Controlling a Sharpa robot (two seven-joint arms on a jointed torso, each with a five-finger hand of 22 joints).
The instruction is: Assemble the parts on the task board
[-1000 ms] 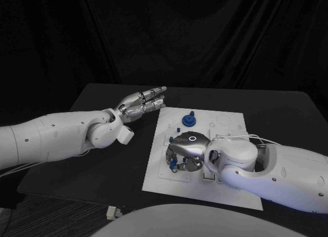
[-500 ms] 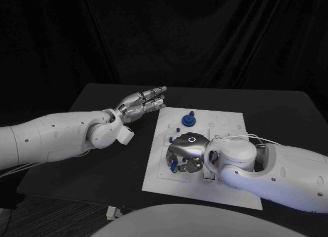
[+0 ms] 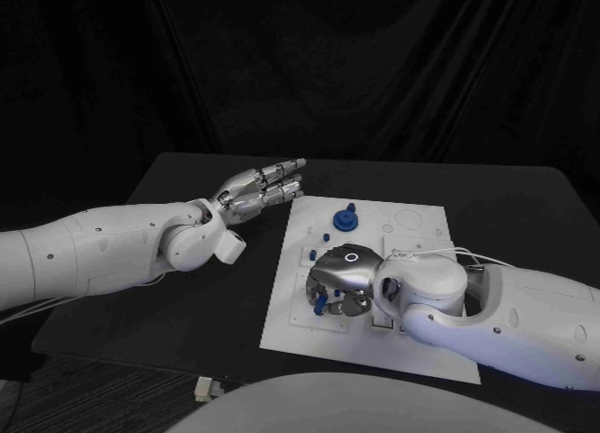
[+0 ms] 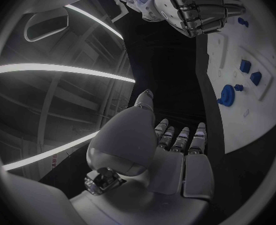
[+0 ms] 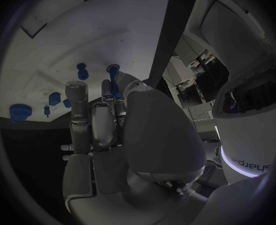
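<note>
The board (image 3: 410, 343) is a flat white plate, matte, with faint round and square recesses, lying in the middle of the black table (image 3: 182, 298). Near its far end stands a blue part (image 3: 341, 219), a round disc with a short peg rising from it; in the left wrist view it appears as a knob (image 4: 227, 95) beside two small blocky blue pieces (image 4: 245, 66).

The right hand (image 3: 341, 275), smooth brushed metal with a domed back, is bent down over the near middle of the board. Its fingers curl downward, and small blue parts (image 3: 320, 300) show just under them. From the right wrist camera the fingers (image 5: 78, 115) lie close together, reaching toward a slim blue peg (image 5: 114, 77) at their tips; I cannot tell whether they actually grip it.

The left hand (image 3: 258, 191) hovers over bare table just left of the board's far corner, segmented silver fingers (image 4: 175, 137) stretched out straight and slightly apart, holding nothing.
</note>
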